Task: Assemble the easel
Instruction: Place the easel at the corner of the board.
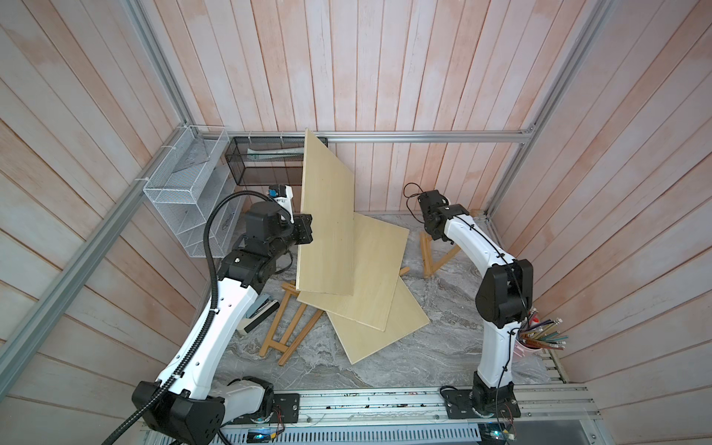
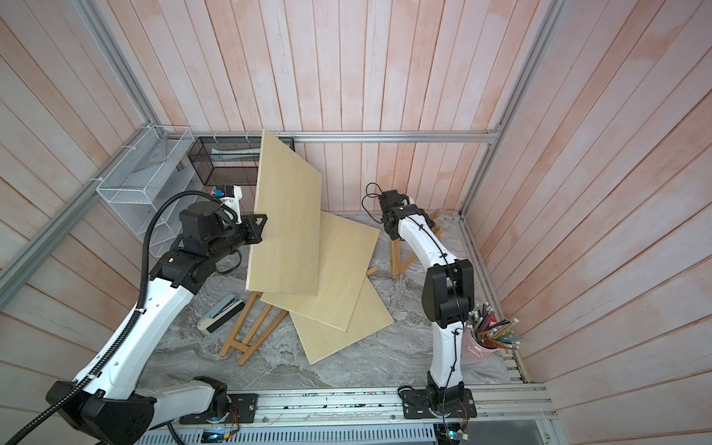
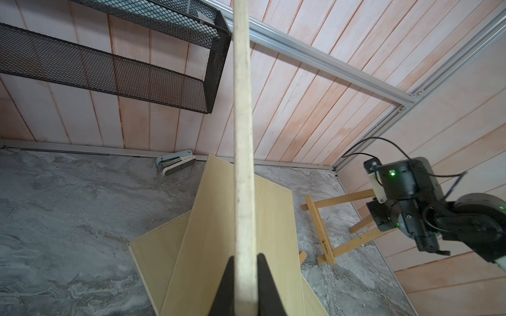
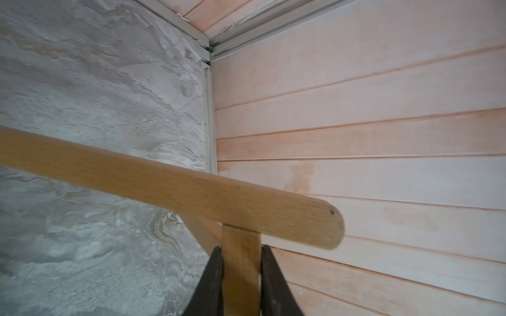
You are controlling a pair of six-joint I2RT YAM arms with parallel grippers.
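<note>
Left tool (image 3: pixel 246 257): clenched on one edge of a board (image 1: pixel 327 215), raised on edge over the left half of the bench (image 1: pixel 424 366), top corner reaching up in front of the black basket (image 1: pixel 266 160) on the back wall; contact of its lower edge with anything beneath cannot be told. Right tool (image 4: pixel 241 248): clamped on a slat of the far easel (image 3: pixel 319 224), just below its rounded top bar, in the far right corner close to the side wall; that easel tilted, feet on the bench. Near easel (image 1: pixel 277 323): flat on the bench beside the left arm, upper part hidden under the flat boards (image 1: pixel 370 277). Flat boards: two, overlapping, mid-bench, directly below the raised board. Stapler (image 1: pixel 260 312): on the bench, just beside the near easel, partly under the left arm. Pencil cup (image 2: pixel 477 345): right edge of the bench, behind the right arm. White basket (image 1: pixel 185 185): on the left wall.
</note>
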